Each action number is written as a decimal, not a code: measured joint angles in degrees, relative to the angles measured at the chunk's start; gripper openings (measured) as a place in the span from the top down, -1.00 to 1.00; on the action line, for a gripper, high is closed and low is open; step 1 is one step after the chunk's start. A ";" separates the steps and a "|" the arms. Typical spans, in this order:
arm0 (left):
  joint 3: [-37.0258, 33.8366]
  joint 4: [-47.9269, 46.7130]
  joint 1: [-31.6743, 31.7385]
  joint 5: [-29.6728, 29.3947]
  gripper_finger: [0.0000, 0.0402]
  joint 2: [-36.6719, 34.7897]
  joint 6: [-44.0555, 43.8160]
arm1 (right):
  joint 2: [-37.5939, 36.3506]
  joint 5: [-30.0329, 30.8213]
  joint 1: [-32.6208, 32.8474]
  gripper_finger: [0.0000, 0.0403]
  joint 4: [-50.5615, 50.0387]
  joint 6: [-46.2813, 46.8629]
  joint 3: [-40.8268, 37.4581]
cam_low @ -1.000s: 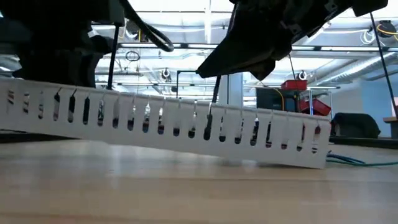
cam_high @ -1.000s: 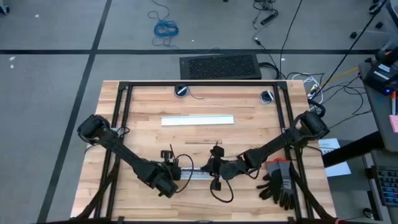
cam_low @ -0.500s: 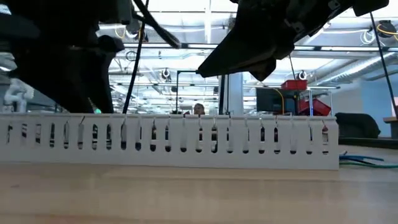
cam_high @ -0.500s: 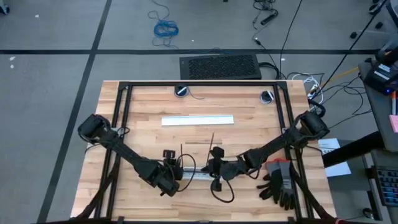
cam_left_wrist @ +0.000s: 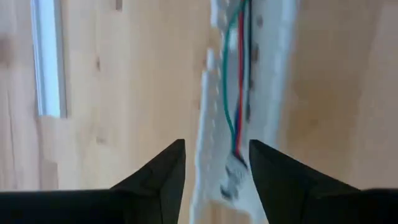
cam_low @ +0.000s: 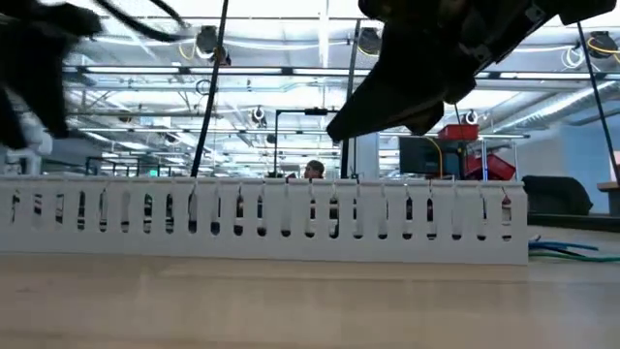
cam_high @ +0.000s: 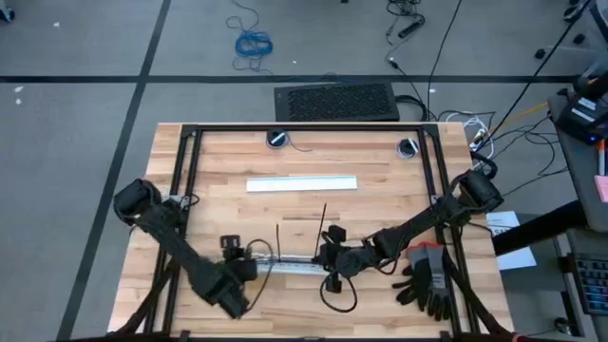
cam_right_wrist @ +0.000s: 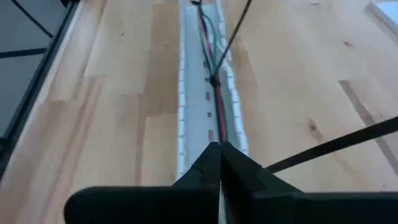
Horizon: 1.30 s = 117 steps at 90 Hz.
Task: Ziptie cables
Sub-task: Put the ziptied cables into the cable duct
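Cables (cam_right_wrist: 213, 68): thin red, green, dark strands, lying along channel of white slotted strip (cam_high: 290, 268) at surface's 6 o'clock edge; dark ziptie (cam_right_wrist: 214, 81) binds them. Right tool (cam_right_wrist: 219, 163) clenched, low over strip's right end. Left tool (cam_left_wrist: 214, 171) released, hovering over strip's left end.

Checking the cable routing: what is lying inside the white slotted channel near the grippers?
Inside the white slotted channel run thin coloured wires, red and green, with a ziptie around them. The right gripper covers the channel's near end.
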 joint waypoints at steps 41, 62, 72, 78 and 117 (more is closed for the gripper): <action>-5.82 1.19 -1.98 -1.10 0.37 -1.21 -5.91 | 0.00 -0.02 0.09 1.00 0.37 -0.91 0.00; -9.40 7.08 -1.60 0.72 0.38 -1.21 -3.18 | 0.00 -0.14 0.09 1.00 0.50 -1.05 0.00; -10.23 8.41 -1.49 1.36 0.38 -1.19 -2.87 | 0.00 -0.19 0.18 1.00 0.74 -1.07 0.00; -10.33 8.74 -1.54 1.37 0.38 -1.19 -2.65 | 0.00 -0.20 0.18 1.00 0.74 -1.07 0.00; -10.84 11.34 -1.05 3.47 0.38 -1.21 1.74 | 0.02 -0.20 0.28 1.00 0.77 -0.88 0.00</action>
